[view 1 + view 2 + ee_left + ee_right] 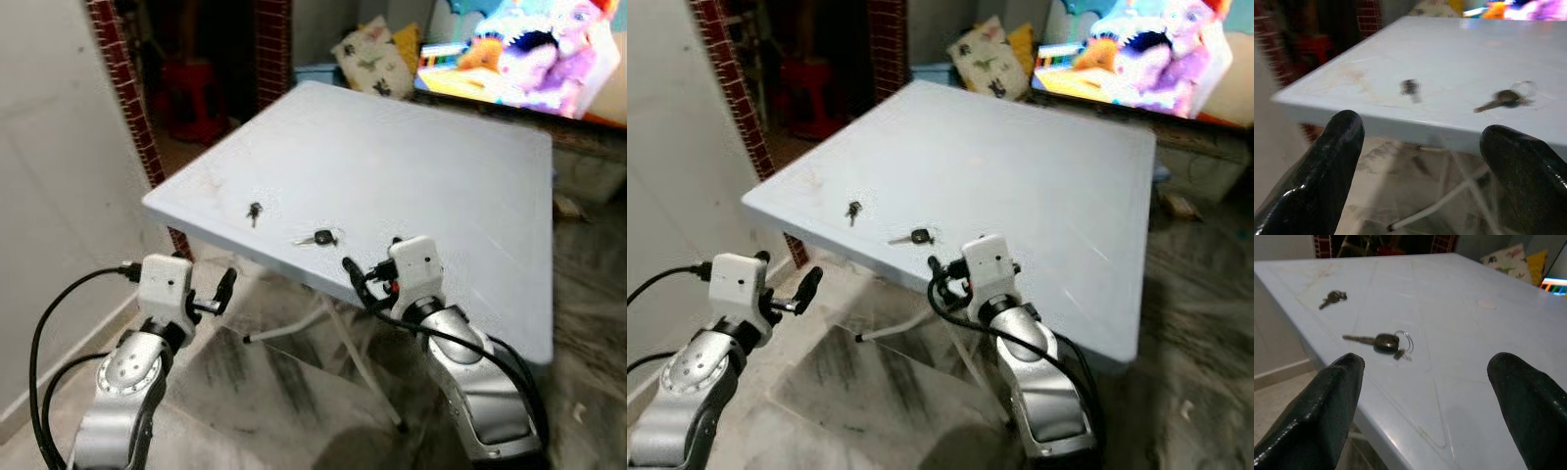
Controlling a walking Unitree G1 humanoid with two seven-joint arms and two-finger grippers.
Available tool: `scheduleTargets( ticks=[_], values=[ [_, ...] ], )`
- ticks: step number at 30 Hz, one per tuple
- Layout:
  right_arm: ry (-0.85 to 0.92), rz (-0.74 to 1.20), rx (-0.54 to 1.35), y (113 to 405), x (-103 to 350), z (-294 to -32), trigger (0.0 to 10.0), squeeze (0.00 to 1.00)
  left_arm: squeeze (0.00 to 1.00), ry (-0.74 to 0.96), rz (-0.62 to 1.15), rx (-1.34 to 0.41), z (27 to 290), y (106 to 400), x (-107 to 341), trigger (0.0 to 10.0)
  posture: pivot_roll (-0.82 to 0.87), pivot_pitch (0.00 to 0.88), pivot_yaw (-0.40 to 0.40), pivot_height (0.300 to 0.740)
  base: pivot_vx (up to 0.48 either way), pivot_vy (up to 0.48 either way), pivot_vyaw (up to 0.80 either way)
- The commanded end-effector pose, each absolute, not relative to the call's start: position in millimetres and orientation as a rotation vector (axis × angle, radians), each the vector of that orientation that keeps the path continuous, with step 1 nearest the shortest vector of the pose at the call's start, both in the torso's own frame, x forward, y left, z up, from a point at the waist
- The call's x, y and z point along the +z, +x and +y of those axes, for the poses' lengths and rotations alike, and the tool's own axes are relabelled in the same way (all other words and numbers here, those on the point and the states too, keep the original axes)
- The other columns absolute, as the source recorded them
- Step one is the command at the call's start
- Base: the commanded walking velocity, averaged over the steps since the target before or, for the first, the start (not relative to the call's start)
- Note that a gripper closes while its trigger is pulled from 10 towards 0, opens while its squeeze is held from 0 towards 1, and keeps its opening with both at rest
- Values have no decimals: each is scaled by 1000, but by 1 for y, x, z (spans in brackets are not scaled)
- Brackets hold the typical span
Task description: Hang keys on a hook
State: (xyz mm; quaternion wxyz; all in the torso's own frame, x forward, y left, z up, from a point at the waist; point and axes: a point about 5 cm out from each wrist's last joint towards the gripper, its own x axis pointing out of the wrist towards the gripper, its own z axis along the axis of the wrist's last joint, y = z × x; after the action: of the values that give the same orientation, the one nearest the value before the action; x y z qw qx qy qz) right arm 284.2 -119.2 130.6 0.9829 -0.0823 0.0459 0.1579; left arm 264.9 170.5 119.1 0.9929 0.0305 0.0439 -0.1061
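Two keys lie near the front edge of a pale blue-grey table (431,157). One has a black head and a small ring (319,238) (1382,341). The other is a small dark key (254,211) (1332,297), a little to its left. My right gripper (372,259) (1425,377) is open at the table's near edge, just short of the ringed key, holding nothing. My left gripper (223,291) (1420,142) is open too, higher than the tabletop and off its left front corner, facing the edge.
White folding legs (323,323) stand under the table on a marbled floor. A white wall (49,196) and a brick pillar (127,88) are on the left. A red stool (191,93) stands in the dark doorway. Cushions (377,54) and a bright screen (529,49) are behind the table.
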Motion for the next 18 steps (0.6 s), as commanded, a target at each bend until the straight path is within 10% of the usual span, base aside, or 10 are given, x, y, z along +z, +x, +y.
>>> scheduleTargets(
  ticks=[1,12,18],
  values=[
    [-160,73,346,285,135,-111,10000,0,0,63,88,-177,178,263,120,10000,75,1,24,740,0,0,0],
    [-180,70,362,284,135,-109,10000,0,0,74,89,-153,176,263,118,10000,73,0,21,740,0,0,0],
    [-184,63,369,283,136,-107,10000,0,0,70,90,-141,174,262,117,10000,74,0,19,740,0,0,745]
  ],
)
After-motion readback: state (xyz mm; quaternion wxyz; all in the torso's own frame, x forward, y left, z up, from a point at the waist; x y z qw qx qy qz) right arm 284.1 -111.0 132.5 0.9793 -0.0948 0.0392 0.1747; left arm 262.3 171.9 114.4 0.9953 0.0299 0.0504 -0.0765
